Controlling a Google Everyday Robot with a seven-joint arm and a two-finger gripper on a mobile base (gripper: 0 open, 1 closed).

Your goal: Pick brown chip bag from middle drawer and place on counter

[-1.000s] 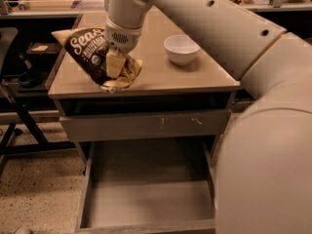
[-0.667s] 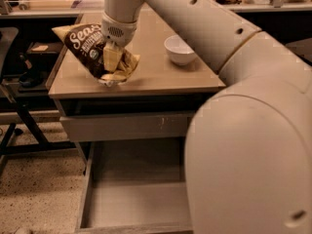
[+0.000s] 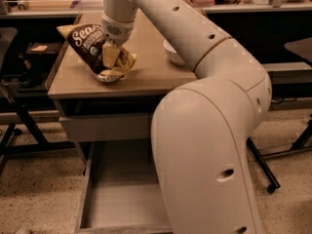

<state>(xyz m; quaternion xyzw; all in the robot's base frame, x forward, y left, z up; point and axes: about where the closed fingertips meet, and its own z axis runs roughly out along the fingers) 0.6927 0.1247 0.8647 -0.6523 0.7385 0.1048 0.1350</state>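
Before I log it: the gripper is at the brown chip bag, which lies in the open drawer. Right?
No. The camera view shows the gripper at the brown chip bag, but the bag rests on the counter, not in the open middle drawer.

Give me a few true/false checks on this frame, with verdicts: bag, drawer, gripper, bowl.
1. The brown chip bag lies in the middle drawer. False: it rests on the counter, near the front left.
2. The middle drawer is pulled open. True.
3. The gripper is down inside the drawer. False: it is over the counter, right at the bag's lower end.
4. A white bowl sits on the counter, partly hidden behind the arm. True.
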